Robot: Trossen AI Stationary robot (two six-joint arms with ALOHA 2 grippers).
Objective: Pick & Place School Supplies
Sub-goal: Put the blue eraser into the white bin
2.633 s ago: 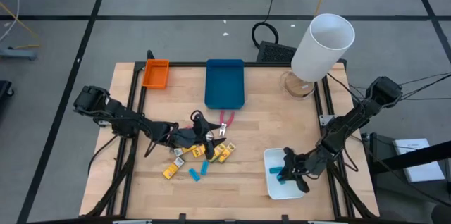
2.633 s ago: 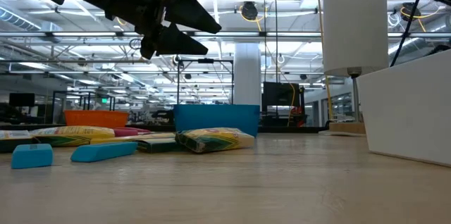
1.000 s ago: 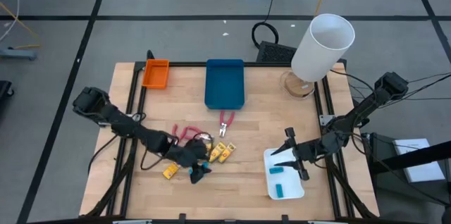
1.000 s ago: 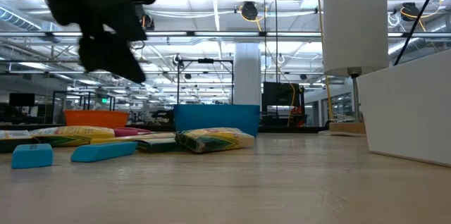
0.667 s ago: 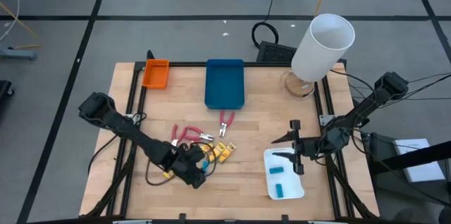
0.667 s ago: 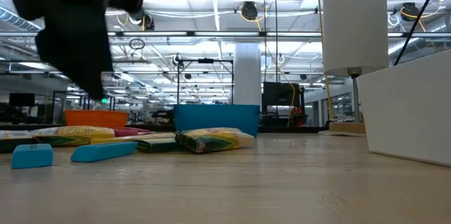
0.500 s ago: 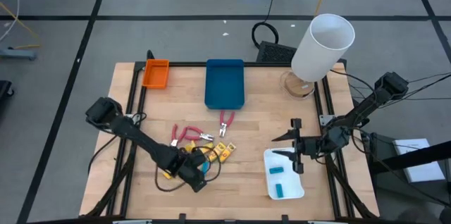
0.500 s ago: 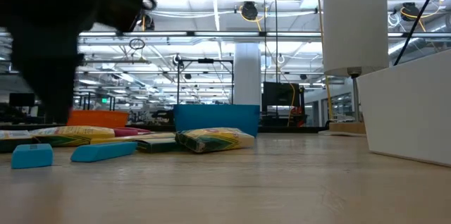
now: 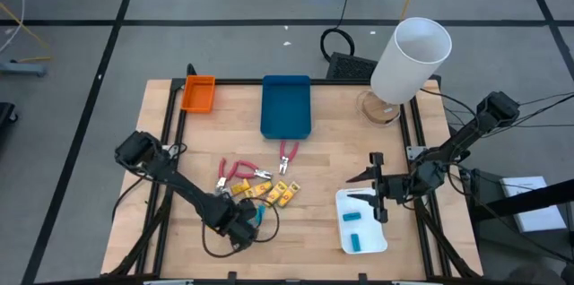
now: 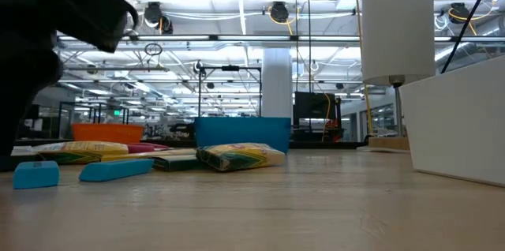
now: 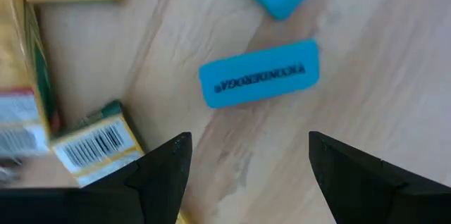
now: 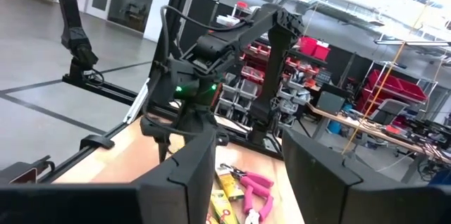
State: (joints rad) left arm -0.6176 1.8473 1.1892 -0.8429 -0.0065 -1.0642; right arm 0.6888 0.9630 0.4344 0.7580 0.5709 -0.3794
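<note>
Left gripper [image 11: 243, 175] hovers, fingers spread, right over a blue eraser [image 11: 259, 73] on the surface; right gripper [image 9: 375, 186], fingers parted and empty, above the white tray [image 9: 378, 242].

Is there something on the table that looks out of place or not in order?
Nothing looks damaged or spilled. The supplies lie in a loose pile mid-table: yellow boxes, three red-handled pliers, blue erasers. Two more blue erasers lie in the white tray.

Grey floor [image 9: 224, 43] crossed by dark lines surrounds the wooden table [image 9: 332, 155]; beyond it, a bright hall with ceiling lights [image 10: 278, 12] and red shelving bins [image 12: 313, 44].
</note>
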